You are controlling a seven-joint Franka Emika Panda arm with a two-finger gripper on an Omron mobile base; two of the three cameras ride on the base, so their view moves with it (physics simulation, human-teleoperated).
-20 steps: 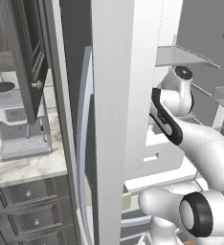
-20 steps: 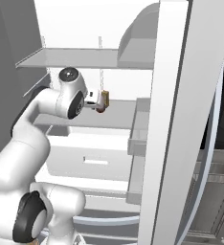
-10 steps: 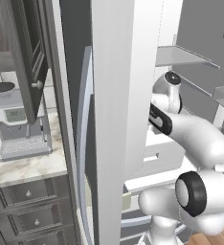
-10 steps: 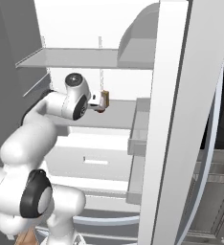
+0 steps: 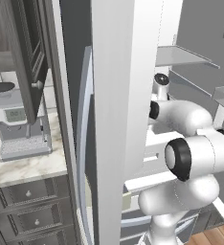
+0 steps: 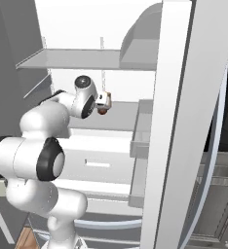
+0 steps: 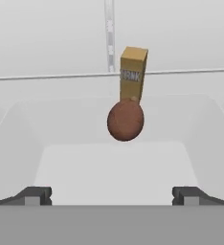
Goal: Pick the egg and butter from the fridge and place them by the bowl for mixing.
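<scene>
A brown egg (image 7: pixel 126 120) lies on the white fridge shelf (image 7: pixel 114 167), straight ahead of my gripper (image 7: pixel 112 195) and a short way beyond its tips. The two fingertips (image 7: pixel 35 195) stand wide apart, open, with nothing between them. Just behind the egg stands a tan carton (image 7: pixel 133 72) with a label. In the right base view the egg (image 6: pixel 102 111) and carton (image 6: pixel 105 98) sit right in front of my wrist, inside the open fridge (image 6: pixel 174 121). Its white door (image 5: pixel 114 95) carries a long silvery handle (image 5: pixel 87 143). The butter and the bowl are out of view.
An upper glass shelf (image 6: pixel 77 58) hangs over my hand, and white drawers (image 6: pixel 101 160) lie below it. Left of the fridge, a marble counter (image 5: pixel 28 167) holds a grey coffee machine (image 5: pixel 18 124) under a dark wall cabinet (image 5: pixel 23 43).
The arm has folded: its elbow and forearm have swung up and nearer the cameras, while the hand stays by the egg on the shelf. The jaws have stayed open.
</scene>
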